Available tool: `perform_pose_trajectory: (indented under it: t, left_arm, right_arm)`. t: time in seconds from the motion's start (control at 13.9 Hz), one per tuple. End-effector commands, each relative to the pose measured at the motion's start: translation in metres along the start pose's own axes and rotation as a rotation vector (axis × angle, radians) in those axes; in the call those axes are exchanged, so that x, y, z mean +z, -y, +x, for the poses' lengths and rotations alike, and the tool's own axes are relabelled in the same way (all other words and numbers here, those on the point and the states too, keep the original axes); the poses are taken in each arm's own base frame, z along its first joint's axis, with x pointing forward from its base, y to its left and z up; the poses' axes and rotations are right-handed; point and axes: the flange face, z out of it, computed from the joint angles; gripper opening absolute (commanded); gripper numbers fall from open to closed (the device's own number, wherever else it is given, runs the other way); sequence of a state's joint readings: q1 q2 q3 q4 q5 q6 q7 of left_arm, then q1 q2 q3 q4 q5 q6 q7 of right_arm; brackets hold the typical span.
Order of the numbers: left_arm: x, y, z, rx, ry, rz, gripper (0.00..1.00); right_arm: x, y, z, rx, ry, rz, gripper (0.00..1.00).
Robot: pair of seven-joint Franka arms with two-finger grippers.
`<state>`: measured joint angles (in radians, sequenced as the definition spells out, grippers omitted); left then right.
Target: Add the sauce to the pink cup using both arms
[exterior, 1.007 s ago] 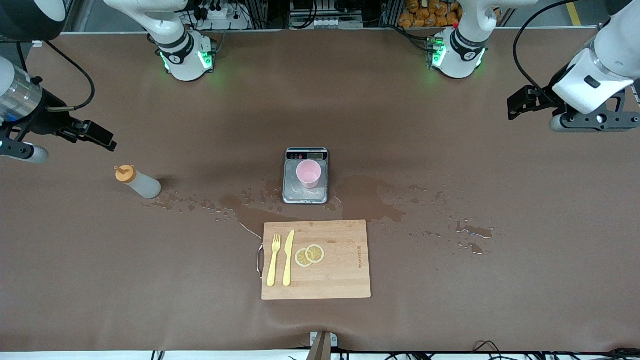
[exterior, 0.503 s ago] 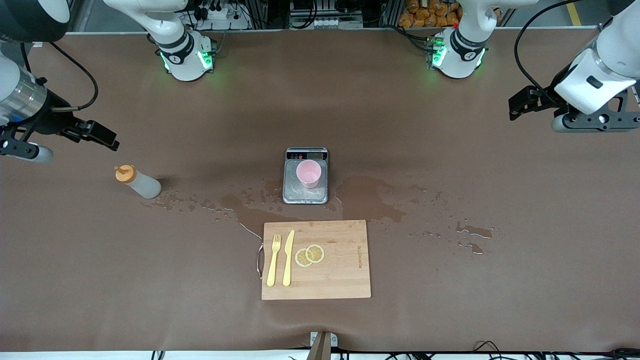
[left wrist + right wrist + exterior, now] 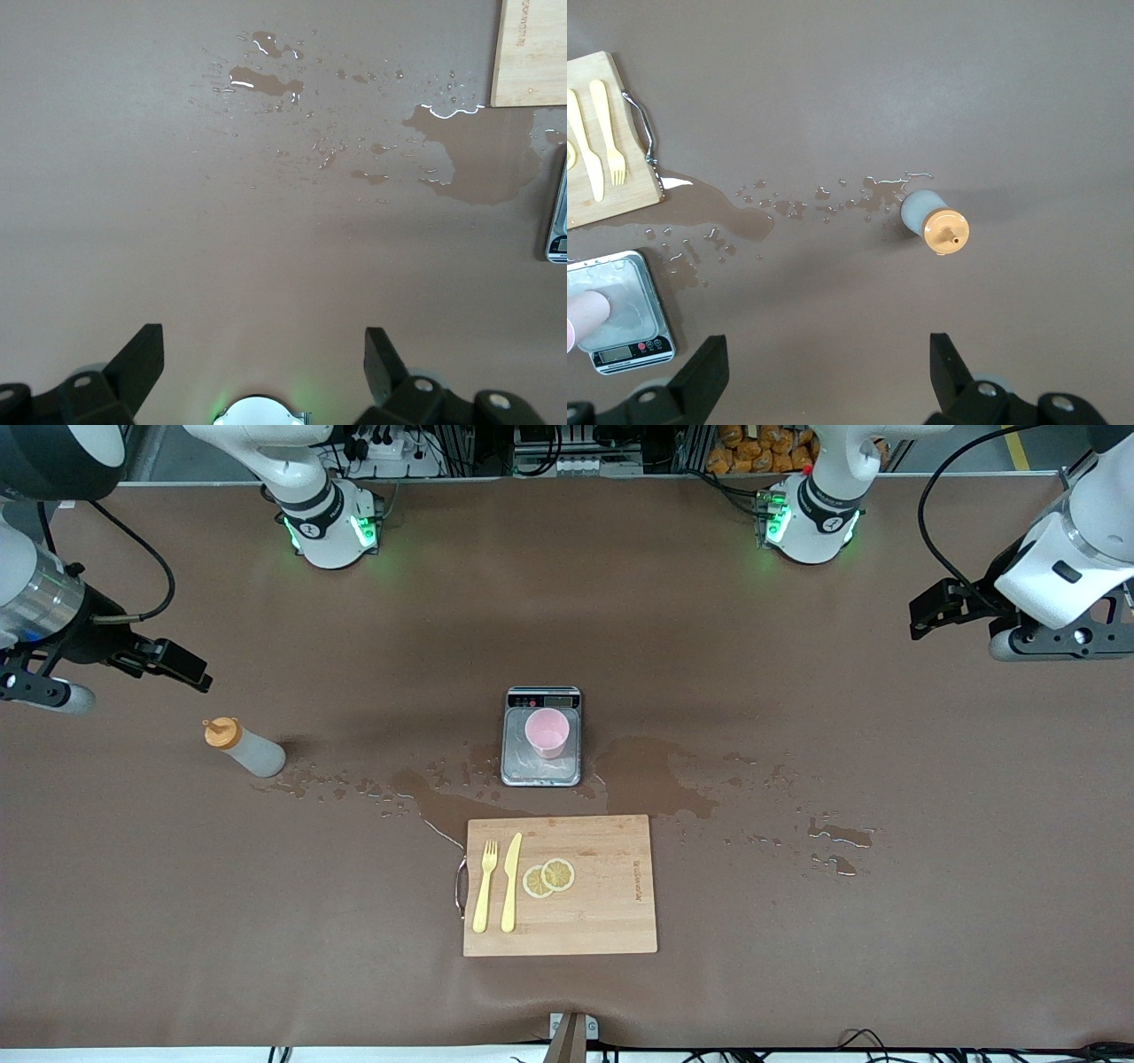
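The sauce bottle stands upright toward the right arm's end of the table, whitish with an orange cap; the sauce bottle also shows from above in the right wrist view. The pink cup sits on a steel scale at mid-table, and an edge of the pink cup shows in the right wrist view. My right gripper hangs open over bare table close to the bottle, holding nothing. My left gripper hangs open over the table's left-arm end, well apart from the cup.
A wooden cutting board lies nearer the camera than the scale, with a yellow fork, a knife and lemon slices on it. Spilled liquid spreads between bottle, scale and board, with more puddles toward the left arm's end.
The left arm's wrist has drifted slightly toward its end of the table. The right gripper has shifted only a little. Bottle and cup have not moved.
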<state>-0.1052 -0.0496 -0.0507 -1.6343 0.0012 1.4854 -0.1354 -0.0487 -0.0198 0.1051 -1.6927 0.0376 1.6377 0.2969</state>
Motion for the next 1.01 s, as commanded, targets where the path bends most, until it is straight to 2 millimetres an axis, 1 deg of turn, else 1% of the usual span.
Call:
perform_pose_trajectory:
  t: [0.0, 0.14, 0.22, 0.29, 0.43, 0.65, 0.79, 0.94]
  left_arm:
    - [-0.005, 0.000, -0.003, 0.000, -0.003, 0.021, 1.00]
    - [-0.004, 0.000, -0.002, 0.005, -0.001, 0.020, 1.00]
    - [-0.004, 0.000, -0.002, 0.007, 0.001, 0.020, 1.00]
    - [-0.004, 0.000, -0.002, 0.007, 0.001, 0.020, 1.00]
    - [-0.004, 0.000, -0.002, 0.007, -0.001, 0.020, 1.00]
    - [-0.003, 0.000, -0.002, 0.008, 0.002, 0.020, 1.00]
    - [-0.003, 0.000, -0.002, 0.008, 0.002, 0.020, 1.00]
    - [-0.003, 0.001, -0.002, 0.007, 0.002, 0.020, 1.00]
  right_arm:
    - [-0.002, 0.000, -0.008, 0.013, -0.010, 0.009, 1.00]
    - [-0.003, 0.003, -0.009, 0.009, -0.011, 0.009, 1.00]
    - [-0.006, 0.007, -0.013, -0.002, -0.014, 0.004, 1.00]
    - [-0.007, 0.020, -0.018, -0.027, -0.016, -0.004, 1.00]
    - [-0.009, 0.024, -0.019, -0.034, -0.021, -0.006, 1.00]
    - [-0.009, 0.038, -0.029, -0.037, -0.002, -0.014, 1.00]
    - [-0.008, 0.045, -0.027, -0.034, -0.011, -0.017, 1.00]
    - [-0.008, 0.045, -0.025, -0.039, -0.024, -0.034, 1.00]
